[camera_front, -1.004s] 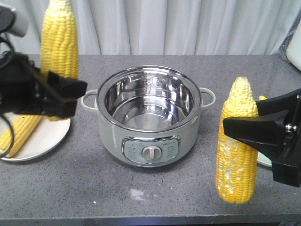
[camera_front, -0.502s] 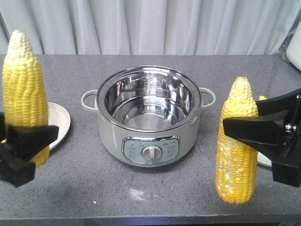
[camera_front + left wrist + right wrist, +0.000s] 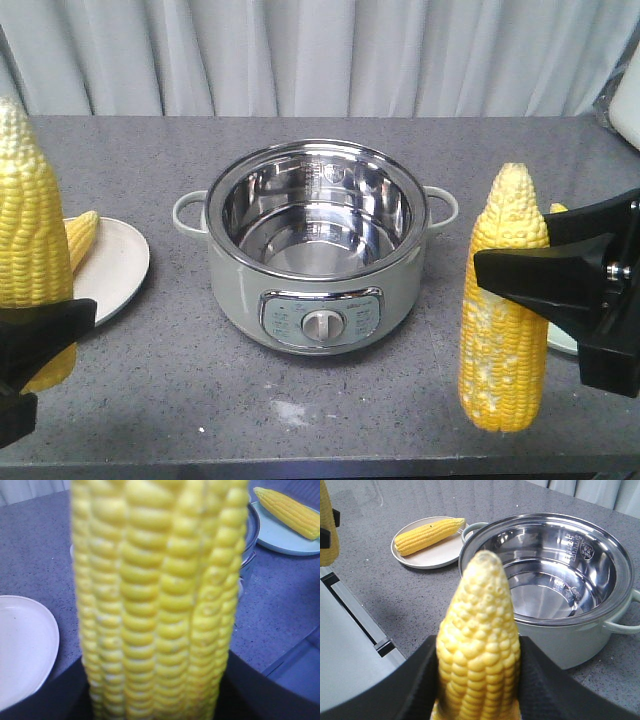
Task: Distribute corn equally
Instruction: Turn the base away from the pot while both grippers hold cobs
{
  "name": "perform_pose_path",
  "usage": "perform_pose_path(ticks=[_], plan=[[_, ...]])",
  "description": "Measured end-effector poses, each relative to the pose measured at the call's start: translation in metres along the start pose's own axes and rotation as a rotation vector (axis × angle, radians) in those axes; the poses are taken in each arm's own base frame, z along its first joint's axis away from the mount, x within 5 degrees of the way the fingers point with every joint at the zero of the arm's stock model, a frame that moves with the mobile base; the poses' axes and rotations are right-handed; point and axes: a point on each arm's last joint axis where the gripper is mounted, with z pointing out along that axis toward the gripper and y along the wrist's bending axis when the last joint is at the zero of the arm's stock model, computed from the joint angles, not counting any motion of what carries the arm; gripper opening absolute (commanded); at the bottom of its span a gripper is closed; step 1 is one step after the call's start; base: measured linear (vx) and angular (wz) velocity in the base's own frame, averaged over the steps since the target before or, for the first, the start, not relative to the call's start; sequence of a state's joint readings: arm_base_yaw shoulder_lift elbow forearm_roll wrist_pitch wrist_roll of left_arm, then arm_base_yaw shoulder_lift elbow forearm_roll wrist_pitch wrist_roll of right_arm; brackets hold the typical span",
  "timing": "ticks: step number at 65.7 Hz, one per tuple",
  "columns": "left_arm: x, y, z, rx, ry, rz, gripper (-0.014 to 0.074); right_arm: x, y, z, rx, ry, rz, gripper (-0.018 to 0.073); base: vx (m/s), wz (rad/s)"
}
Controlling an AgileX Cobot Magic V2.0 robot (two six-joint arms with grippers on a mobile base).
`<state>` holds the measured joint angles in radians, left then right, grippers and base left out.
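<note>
Grey speckled stone made up the desk (image 3: 150, 400), the biggest thing in sight. At its middle stood a pale green electric pot (image 3: 240, 300) with a shiny steel bowl, empty as far as could be seen. A plate lay to either side: a white plate (image 3: 125, 262) on the robot's left and a blue plate (image 3: 272, 535) on its right, the latter all but hidden behind the arm in the front view. Four cobs showed. The left cob (image 3: 30, 220) and the right cob (image 3: 503, 330) were each held upright, tip upward, off the plates and near the front edge of the desk, one on each side of the pot. A third cob (image 3: 427, 534) lay flat on the white plate, and a fourth cob (image 3: 289, 511) lay flat on the blue plate. The left gripper (image 3: 150, 702) was pinching the left cob low down, its black fingers showing on both flanks in the wrist view. The right gripper (image 3: 477, 685) was likewise clamped on the right cob, around its middle. Judging by this, the sharing was about half done. Each plate carried one cob, and the two lifted cobs had yet to be laid down, most likely one per plate, so that both sides would end with two.
</note>
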<state>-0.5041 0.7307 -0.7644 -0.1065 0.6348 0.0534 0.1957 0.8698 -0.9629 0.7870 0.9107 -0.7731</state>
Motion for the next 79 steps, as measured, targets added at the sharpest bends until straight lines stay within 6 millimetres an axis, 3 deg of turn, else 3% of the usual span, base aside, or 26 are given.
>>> perform_pose_path(ticks=[79], plan=[[0.0005,0.0001,0.0000,-0.001,0.006,0.002,0.0286,0.0000,0.0000,0.0000,0.000,0.000,0.000,0.0228,0.00,-0.04]])
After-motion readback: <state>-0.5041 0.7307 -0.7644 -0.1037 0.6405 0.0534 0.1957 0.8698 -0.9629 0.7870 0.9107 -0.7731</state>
